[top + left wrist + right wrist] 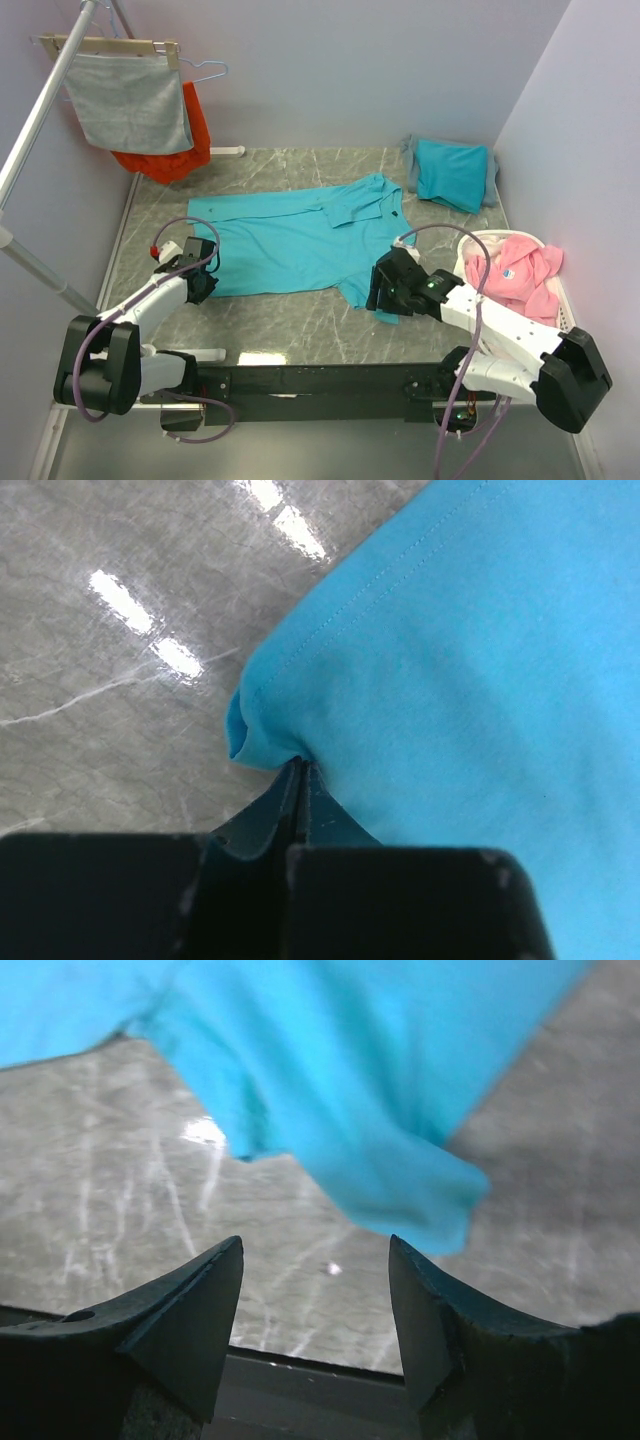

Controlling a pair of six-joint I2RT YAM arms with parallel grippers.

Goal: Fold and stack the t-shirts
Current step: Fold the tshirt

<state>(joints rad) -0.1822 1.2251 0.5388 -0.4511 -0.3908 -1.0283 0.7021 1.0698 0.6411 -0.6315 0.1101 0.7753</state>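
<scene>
Hem (340,615) of the t-shirt (290,245) is clamped by the left gripper (300,770); its sleeve (400,1180) is seen just beyond the spread-fingered right gripper (315,1255).

The t-shirt (290,245) is turquoise, the table (300,325) grey with white veins.

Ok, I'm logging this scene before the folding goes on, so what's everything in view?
spread t-shirt: 1, turquoise, flat mid-table
folded t-shirt: 1, turquoise, far right corner, on grey fabric
grey cloth: 1, grey, hanging far left
orange-red garment: 1, hanging behind the grey cloth
wire hanger: 1, white, beside them
laundry basket: 1, white, right edge
pink garment: 1, in the basket
table: 1, grey marble
left gripper: 1, black, shut on the spread t-shirt's hem corner
right gripper: 1, black, open, at its near sleeve
</scene>
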